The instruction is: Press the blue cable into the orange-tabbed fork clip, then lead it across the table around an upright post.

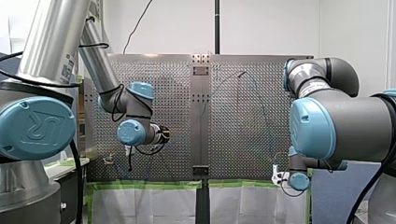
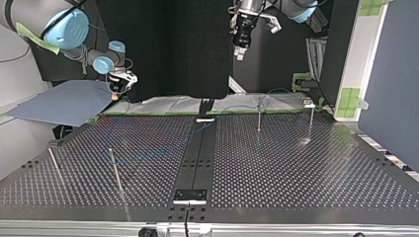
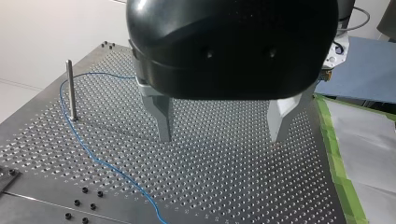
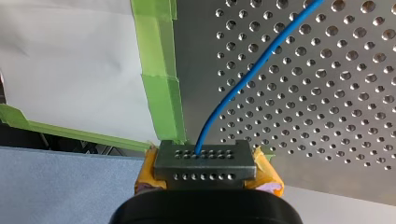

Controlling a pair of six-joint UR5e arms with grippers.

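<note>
right wrist view: my right gripper point(image 4: 204, 156) pinches the blue cable point(image 4: 247, 74).

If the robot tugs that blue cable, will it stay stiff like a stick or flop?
Probably flop: the blue cable lies in loose curves on the table and bends past the post. It looks thin, so likely light. It may drag easily over the metal.

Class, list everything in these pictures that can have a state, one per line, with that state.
left gripper, open and empty above the table
right gripper, shut on the blue cable
blue cable, slack, lying on the table, bending past the post
post, upright
</note>
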